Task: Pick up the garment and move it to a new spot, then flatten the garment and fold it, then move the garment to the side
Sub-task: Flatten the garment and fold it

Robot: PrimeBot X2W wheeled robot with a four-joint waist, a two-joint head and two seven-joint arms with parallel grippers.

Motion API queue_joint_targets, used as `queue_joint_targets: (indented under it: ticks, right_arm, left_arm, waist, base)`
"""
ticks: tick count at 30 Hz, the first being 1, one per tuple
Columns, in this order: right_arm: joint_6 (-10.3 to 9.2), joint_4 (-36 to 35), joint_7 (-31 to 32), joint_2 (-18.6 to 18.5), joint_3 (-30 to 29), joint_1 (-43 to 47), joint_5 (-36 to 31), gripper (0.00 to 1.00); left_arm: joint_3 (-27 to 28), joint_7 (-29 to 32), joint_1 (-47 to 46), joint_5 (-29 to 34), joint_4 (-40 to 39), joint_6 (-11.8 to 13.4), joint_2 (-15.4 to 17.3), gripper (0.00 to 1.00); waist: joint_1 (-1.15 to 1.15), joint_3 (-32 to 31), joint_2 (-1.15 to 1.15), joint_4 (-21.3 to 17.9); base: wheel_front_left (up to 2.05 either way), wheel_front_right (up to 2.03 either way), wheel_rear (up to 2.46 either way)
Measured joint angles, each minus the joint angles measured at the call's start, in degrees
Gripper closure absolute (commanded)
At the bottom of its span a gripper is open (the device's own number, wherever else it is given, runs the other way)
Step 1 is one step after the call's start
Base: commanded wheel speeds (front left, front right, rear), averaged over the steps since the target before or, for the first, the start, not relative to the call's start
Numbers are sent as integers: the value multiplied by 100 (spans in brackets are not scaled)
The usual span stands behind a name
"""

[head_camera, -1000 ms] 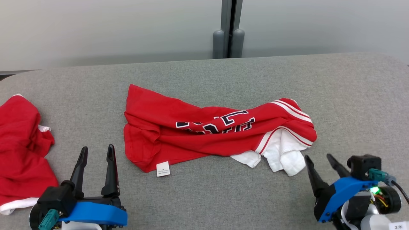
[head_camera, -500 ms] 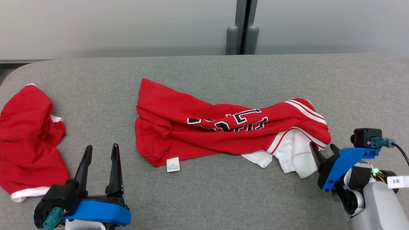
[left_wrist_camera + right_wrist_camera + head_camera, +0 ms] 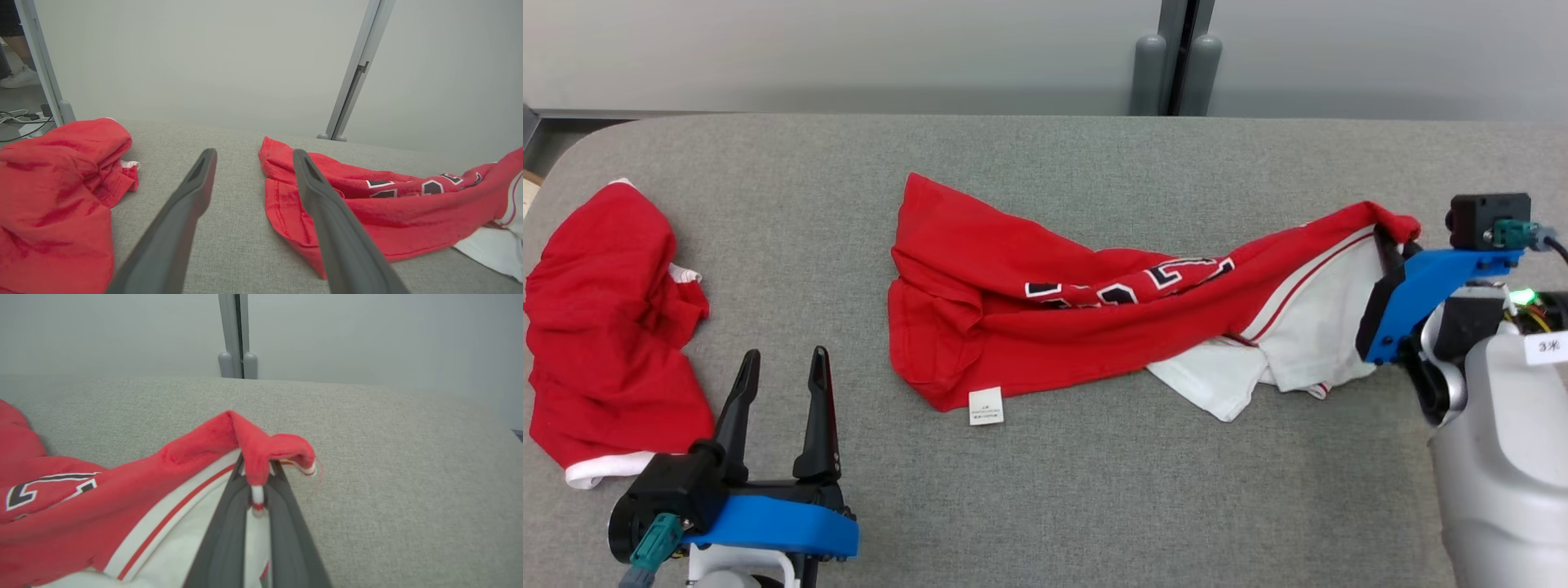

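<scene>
**A:** What is the right tool doing?

**B:** The right tool is clenched on the striped end of the garment. One second ago it was released and stood just beside this end. Now the red edge hangs over its two fingers, lifted off the desk, at 3 o'clock in the head view.

**A:** And the rest of the garment?

**B:** It stretches from the tool toward the centre, crumpled, with black letters on top and white cloth under them. The far end, with a small white label, lies on the desk near the centre.

**A:** What does this mean for the task?

**B:** I think the pick-up has begun. The move to a new spot, the flattening and the folding are not yet done.

**A:** And the left tool?

**B:** The left tool is released and holds nothing, at 7 o'clock. Beyond it, at 9 o'clock, is another red cloth in a heap.

**A:** Any containers?

**B:** Both cloths lie directly on the desk, not inside anything.
</scene>
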Motion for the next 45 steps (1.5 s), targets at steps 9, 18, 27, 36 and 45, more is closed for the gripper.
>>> queue_joint_targets:
  ticks: [9, 18, 27, 36, 45]
  right_arm:
    - [0, 808, -475, -324, 224, -680, -176, 0]
    - [0, 918, -591, -320, 569, -559, -80, 0]
    - [0, -270, -581, -71, 833, 779, 101, 0]
    - [0, -568, 301, 98, 493, 1113, 246, 0]
    - [0, 215, 977, 143, 472, 198, 304, 0]
  left_arm:
    - [-49, -8, -166, 0, 47, -24, -18, 0]
    - [1, -48, -100, -43, 111, 35, -11, 0]
    - [49, -70, 162, -86, 75, 113, 12, 0]
    - [15, -42, 232, -105, -37, 153, 65, 0]
    - [-79, 9, 122, -98, -47, 105, 86, 0]
  waist:
    - [0, 173, 0, 117]
    - [0, 4, 0, -40]
    - [0, -317, 0, -353]
    - [0, -362, 0, -516]
    - [0, -206, 0, -252]
  base:
    - [0, 0, 0]
    - [0, 0, 0]
    - [0, 0, 0]
    - [0, 0, 0]
    - [0, 0, 0]
